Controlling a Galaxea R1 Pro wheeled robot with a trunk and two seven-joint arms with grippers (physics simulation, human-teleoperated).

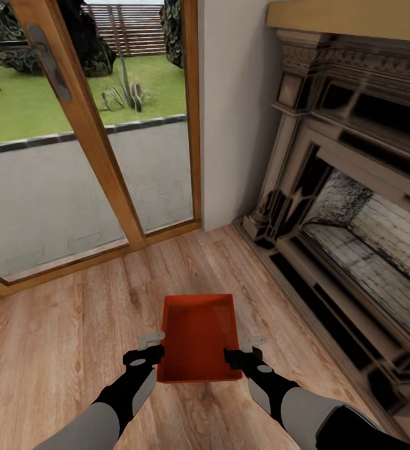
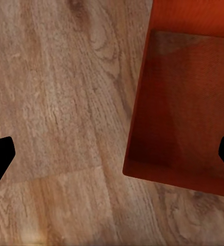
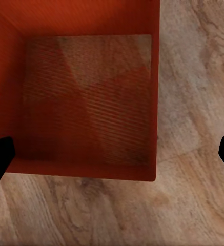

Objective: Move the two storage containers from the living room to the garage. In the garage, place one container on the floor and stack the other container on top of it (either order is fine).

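Head view shows one red bin (image 1: 199,337) on the wood floor (image 1: 74,325), near the glass door (image 1: 92,137) and the fireplace (image 1: 355,219). Your left gripper (image 1: 150,340) is just beside its left wall, and your right gripper (image 1: 253,342) is just beside its right wall. Both sets of fingers are spread wide and hold nothing. The bin is empty, so it is likely light. Its walls look thin and smooth, so they may bend or slip. Take hold at the middle of each long wall, one gripper per side, and squeeze gently.
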